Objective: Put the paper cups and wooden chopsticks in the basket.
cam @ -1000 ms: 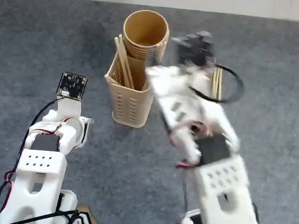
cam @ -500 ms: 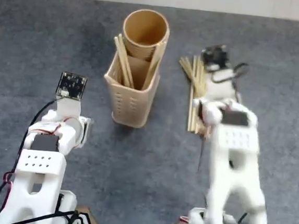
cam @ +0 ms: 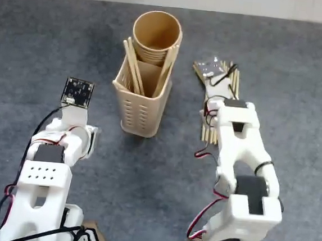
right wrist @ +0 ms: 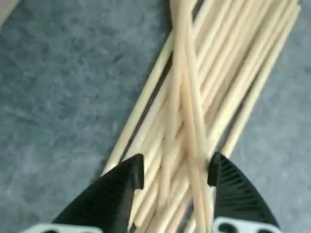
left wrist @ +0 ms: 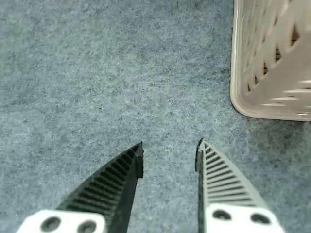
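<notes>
Wooden chopsticks (right wrist: pixel 194 92) lie in a loose, criss-crossed pile on the grey carpet (cam: pixel 38 36), right of centre in the high view. They are near the basket (cam: pixel 141 110) but apart from it. My right arm stretches up from the lower right of that frame and covers the middle of the pile, so the stick ends show above and below it. My right gripper (right wrist: pixel 175 170) hangs low over the pile, opened about as wide as a handful of sticks. One black tip sits at each side of the bundle and several sticks pass between them. I cannot tell whether the tips touch the wood.

The basket stands upright just left of centre. A stack of paper cups (cam: pixel 156 35) rises from its far end, mouth up, at the top centre of the frame. A few more sticks (cam: pixel 133 67) lean inside the basket, most along its left wall and one at the right against the cups.

My left arm sits at the lower left of the high view, well apart from the pile. My left gripper (left wrist: pixel 169 150) points down at bare carpet with its tips parted by a moderate gap and nothing between them. A lower corner of the basket is close by
</notes>
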`<state>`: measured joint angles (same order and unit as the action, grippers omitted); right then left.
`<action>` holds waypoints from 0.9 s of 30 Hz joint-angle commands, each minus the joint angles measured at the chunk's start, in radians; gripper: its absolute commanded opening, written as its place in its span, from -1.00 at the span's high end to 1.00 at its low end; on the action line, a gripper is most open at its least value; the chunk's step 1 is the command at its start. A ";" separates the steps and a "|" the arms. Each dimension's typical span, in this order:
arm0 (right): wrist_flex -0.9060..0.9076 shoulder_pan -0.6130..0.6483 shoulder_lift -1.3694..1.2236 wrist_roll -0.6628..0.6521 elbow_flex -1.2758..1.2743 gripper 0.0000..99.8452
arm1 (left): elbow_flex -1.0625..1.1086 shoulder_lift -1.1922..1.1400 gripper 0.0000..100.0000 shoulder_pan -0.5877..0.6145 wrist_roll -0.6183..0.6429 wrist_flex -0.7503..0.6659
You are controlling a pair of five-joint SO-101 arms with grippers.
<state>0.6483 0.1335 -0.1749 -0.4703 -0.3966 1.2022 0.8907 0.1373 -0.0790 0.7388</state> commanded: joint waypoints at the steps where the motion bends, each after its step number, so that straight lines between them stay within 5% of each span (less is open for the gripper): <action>1: -0.058 -0.010 -0.024 -0.003 0.048 0.59 | -0.004 0.019 0.60 -0.012 0.003 -0.017; 7: -0.111 -0.065 -0.038 0.066 0.048 0.87 | 0.002 0.019 0.60 -0.013 0.003 -0.018; 27: -0.079 -0.077 0.087 0.075 0.025 0.73 | 0.004 0.019 0.60 -0.013 0.003 -0.018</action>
<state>0.5731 0.0690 -0.0813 -0.4012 -0.3844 1.2114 0.8907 0.1373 -0.0790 0.7373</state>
